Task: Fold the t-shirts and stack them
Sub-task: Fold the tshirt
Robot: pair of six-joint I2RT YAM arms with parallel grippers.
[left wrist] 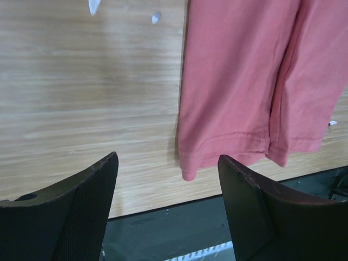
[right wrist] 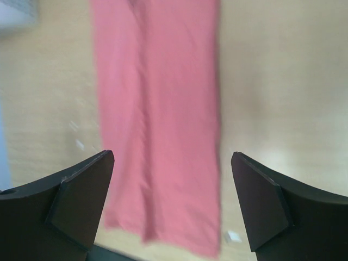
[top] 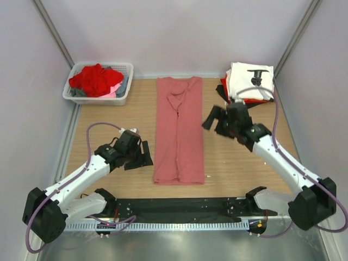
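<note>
From above, the salmon-pink t-shirt lies in the middle of the frame, as a long narrow strip on the table. My left claw is just beside its lower left edge. My right claw is near its right edge, higher up. A white t-shirt with black print tops a stack at upper right. A red t-shirt lies in the basket at upper left.

In the left wrist view, my left claw is wide open and holds nothing. The salmon-pink t-shirt fills the upper right.

In the blurred right wrist view, my right claw is also wide open and empty, and the salmon-pink t-shirt runs down the centre.
</note>
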